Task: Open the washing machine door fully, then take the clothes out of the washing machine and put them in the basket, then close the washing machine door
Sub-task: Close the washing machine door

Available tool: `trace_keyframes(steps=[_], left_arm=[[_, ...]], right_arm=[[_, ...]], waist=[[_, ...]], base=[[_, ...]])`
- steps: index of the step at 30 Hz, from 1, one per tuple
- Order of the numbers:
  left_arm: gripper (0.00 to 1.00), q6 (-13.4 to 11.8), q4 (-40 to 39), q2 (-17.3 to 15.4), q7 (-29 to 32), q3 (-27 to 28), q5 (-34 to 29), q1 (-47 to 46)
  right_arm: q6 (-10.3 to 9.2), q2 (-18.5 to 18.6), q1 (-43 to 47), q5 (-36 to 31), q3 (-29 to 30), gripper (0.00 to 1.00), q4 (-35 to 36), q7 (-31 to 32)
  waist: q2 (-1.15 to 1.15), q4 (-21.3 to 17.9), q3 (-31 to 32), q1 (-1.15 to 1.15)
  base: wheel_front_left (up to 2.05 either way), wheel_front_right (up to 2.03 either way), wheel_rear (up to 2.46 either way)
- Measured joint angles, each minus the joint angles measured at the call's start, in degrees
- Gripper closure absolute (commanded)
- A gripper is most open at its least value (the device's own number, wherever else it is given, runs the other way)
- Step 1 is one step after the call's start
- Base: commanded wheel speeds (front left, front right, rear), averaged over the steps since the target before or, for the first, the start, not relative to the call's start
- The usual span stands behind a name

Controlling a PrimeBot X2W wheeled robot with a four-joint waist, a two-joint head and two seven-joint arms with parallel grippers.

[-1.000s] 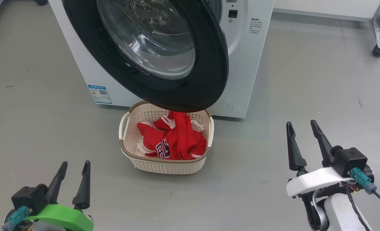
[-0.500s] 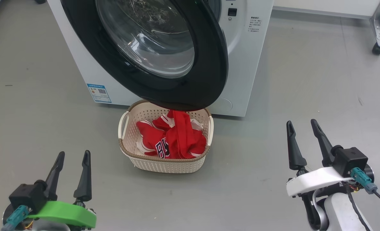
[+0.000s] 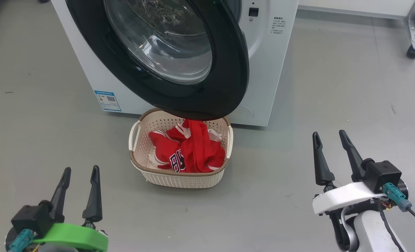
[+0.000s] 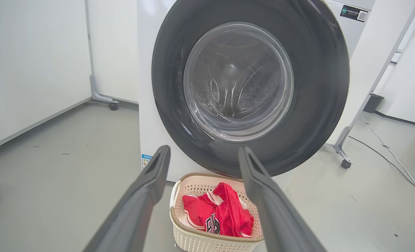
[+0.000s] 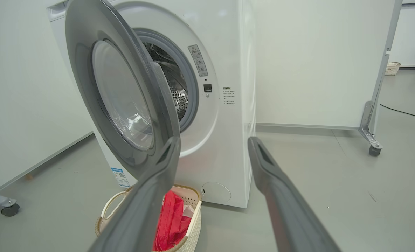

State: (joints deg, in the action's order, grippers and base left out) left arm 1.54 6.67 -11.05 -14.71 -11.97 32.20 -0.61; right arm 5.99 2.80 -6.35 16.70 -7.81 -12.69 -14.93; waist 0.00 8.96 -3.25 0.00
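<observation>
The white washing machine (image 3: 267, 70) (image 5: 228, 105) stands ahead with its black-rimmed glass door (image 3: 179, 56) (image 4: 249, 87) (image 5: 123, 98) partly swung out over the basket. The cream basket (image 3: 179, 180) (image 4: 193, 241) (image 5: 193, 217) sits on the floor just in front of the machine. Red clothes (image 3: 188, 154) (image 4: 218, 217) (image 5: 170, 224) lie bunched inside it. My left gripper (image 3: 80, 172) (image 4: 202, 152) hangs open at the lower left, well short of the basket. My right gripper (image 3: 329, 134) (image 5: 212, 140) is open at the lower right, holding nothing.
A wheeled white partition (image 5: 372, 147) (image 3: 412, 52) stands to the right of the machine, another (image 4: 112, 105) to its left. A cable (image 4: 386, 150) runs across the grey floor on the right. A small basket (image 5: 391, 68) sits far off.
My left gripper's fingers have spread a little wider and it has shifted slightly. The right gripper, door, basket and clothes stay put.
</observation>
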Motion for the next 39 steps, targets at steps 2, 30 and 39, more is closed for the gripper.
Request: trace_keyframes(steps=[2,30,39], left_arm=[[0.00,0.01,-0.12,0.35,0.00,0.31,-0.18,0.43],[0.00,1.35,-0.75,2.64,0.00,2.47,-3.56,1.99],[0.00,2.29,-1.42,3.19,-0.01,1.98,-4.78,2.19]], right_arm=[[0.00,0.00,0.00,0.00,-0.02,0.00,0.00,0.00],[0.01,-0.02,-0.01,0.03,-0.18,0.00,0.00,0.00],[0.12,0.01,-0.30,-2.36,-1.05,1.00,1.62,-0.01]], waist=[[0.00,0.01,-0.02,0.00],[0.00,-0.04,-0.44,0.00],[0.00,0.34,-1.98,0.00]], base=[[0.00,0.00,0.00],[0.00,0.00,0.00],[0.00,0.00,0.00]])
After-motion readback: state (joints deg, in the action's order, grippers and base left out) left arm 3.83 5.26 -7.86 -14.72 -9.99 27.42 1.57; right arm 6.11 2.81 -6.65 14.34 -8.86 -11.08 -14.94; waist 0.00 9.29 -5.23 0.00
